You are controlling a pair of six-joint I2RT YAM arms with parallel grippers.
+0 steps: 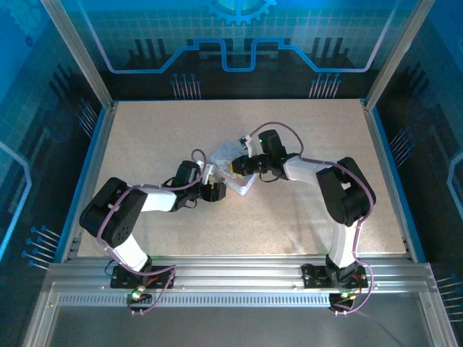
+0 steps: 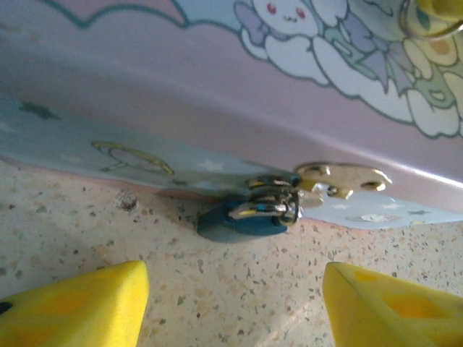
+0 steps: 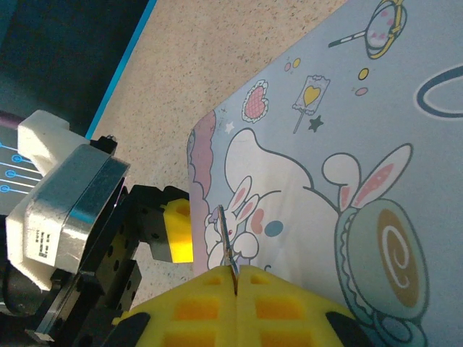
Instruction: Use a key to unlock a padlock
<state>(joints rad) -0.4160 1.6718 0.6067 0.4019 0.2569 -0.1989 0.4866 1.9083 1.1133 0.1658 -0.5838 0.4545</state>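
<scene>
Nearest the lens, at 6 o'clock in the right wrist view, the right gripper (image 3: 236, 275) has its yellow pads pressed together on the key (image 3: 228, 242). In the left wrist view the left gripper (image 2: 235, 307) stands spread, its yellow tips cut off at the 7 and 5 o'clock corners with bare table between them.

The speckled table (image 1: 145, 144) fills the enclosure floor. At its centre sits the tin box (image 1: 230, 155), pale lavender-blue with cartoon rabbits on the lid. The overhead view shows it largely covered by both wrists, and each wrist view crops it. Whether anything is inside it cannot be told.

The padlock (image 2: 242, 219) lies on the table against the box's side wall, at 12 o'clock from the left gripper's gap and clear of both tips. Its body is dark blue and its silvery shackle (image 2: 273, 201) runs up toward a brass-coloured hasp (image 2: 346, 177) at its 2 o'clock. The keyhole cannot be made out.

The key is a thin pale metal blade seen edge-on, standing over the lid. Its lower end is hidden between the pads and its teeth are unreadable.
</scene>
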